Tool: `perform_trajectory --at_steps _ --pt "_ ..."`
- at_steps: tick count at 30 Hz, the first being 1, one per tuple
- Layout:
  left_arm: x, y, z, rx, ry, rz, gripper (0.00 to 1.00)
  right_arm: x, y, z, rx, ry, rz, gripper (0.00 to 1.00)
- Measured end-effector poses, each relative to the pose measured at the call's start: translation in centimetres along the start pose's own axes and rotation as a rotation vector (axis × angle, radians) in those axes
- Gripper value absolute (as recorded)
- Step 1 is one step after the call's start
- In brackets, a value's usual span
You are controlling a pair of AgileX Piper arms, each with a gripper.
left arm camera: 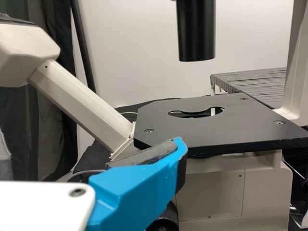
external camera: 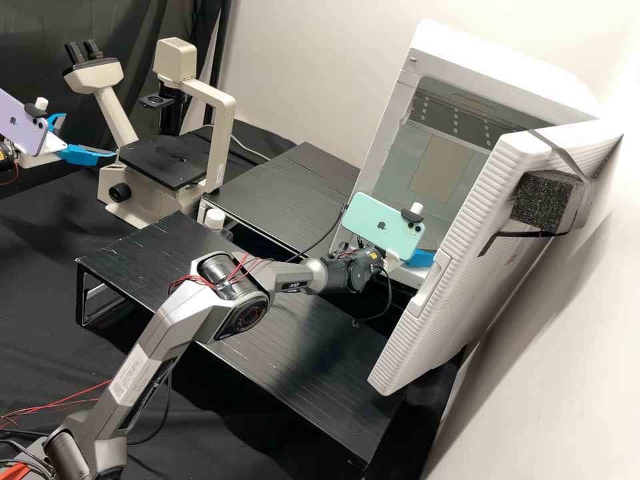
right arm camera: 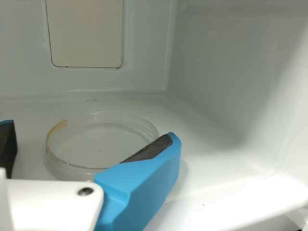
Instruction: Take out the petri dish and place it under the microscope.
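Ideally, the petri dish (right arm camera: 99,146) is to be straddled evenly by the right gripper (right arm camera: 91,132), then squeezed gently.

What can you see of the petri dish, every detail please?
The petri dish is round, shallow and clear, perhaps glass or plastic, with an amber mark at the rim. It lies flat on the floor of the white box. The right hand has a finger towards each side; I can't tell if either touches it.
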Motion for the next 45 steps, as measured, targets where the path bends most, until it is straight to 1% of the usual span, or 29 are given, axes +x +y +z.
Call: perform_trajectory --at_steps 27,29,34,37,43,45 --pt "0.0 0.0 0.0 0.000 0.000 0.000 1.00 0.2 -0.4 0.3 0.002 0.005 -0.006 0.00" --pt "0.0 0.0 0.0 0.000 0.000 0.000 1.00 0.2 -0.3 0.3 0.016 0.006 -0.002 0.00" --pt "0.0 0.0 0.0 0.000 0.000 0.000 1.00 0.1 -0.8 0.5 0.028 0.008 -0.011 0.00" --pt "0.0 0.0 0.0 0.000 0.000 0.000 1.00 -0.3 -1.1 0.7 0.035 0.021 -0.018 0.00" --pt "0.0 0.0 0.0 0.000 0.000 0.000 1.00 -2.8 0.3 0.6 0.039 0.059 0.007 0.00" --pt "0.0 0.0 0.0 0.000 0.000 0.000 1.00 -3.6 0.9 0.9 0.042 0.057 0.018 0.00"
